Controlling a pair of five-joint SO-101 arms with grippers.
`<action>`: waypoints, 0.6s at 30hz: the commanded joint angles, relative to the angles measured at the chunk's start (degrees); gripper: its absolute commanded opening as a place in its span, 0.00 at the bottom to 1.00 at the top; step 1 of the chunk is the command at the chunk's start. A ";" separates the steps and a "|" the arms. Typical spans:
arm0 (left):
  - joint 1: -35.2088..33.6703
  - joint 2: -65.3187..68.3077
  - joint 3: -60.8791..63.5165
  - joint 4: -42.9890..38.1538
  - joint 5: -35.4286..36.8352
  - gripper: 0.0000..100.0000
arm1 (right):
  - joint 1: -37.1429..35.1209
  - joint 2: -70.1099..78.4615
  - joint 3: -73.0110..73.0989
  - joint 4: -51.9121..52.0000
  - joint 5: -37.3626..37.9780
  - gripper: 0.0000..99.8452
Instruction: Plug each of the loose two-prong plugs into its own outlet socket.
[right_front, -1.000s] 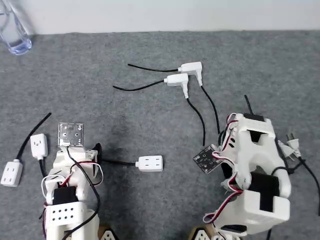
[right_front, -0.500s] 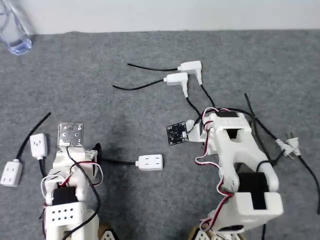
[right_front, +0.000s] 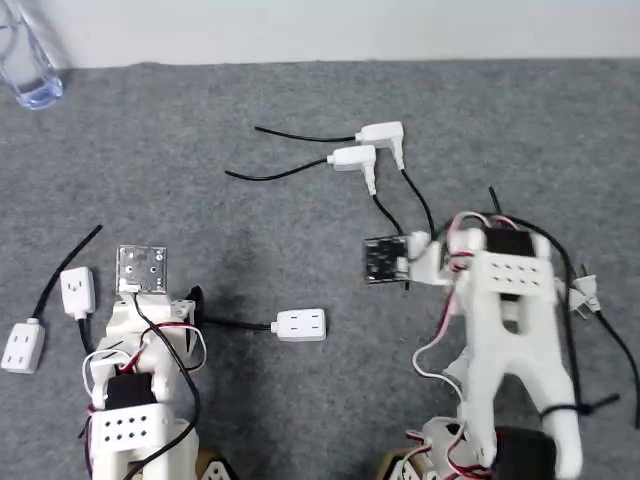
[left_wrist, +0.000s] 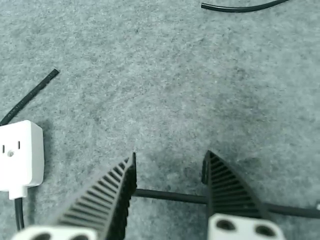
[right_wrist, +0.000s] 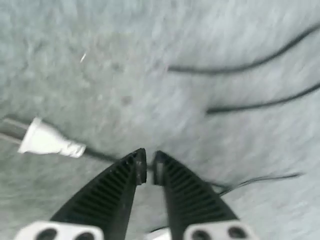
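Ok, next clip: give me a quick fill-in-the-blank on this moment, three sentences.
1. The left gripper holds its jaws ____ above a black cable.
2. In the high view, the clear container stands at the table's far ____ corner.
3. The plug lying on the carpet in the right wrist view is coloured ____.

Missing words: open; left; white.

The right end effector (right_wrist: 148, 164) has swung forward; seemingly without shifting sideways.

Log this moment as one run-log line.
left gripper: open over black cord | right gripper: nearly shut, white plug lying loose nearby | outlet socket: empty, near left gripper
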 joint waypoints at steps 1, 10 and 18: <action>0.26 -0.62 -1.01 -1.67 -0.62 0.20 | 7.60 -2.68 3.60 -6.20 2.29 0.18; 0.26 -0.62 -0.92 -1.67 -0.62 0.20 | 13.41 -3.21 14.15 -18.86 -11.78 0.23; 0.18 -0.62 -0.57 -1.67 -0.62 0.20 | 15.16 -3.21 13.71 -17.45 -36.31 0.23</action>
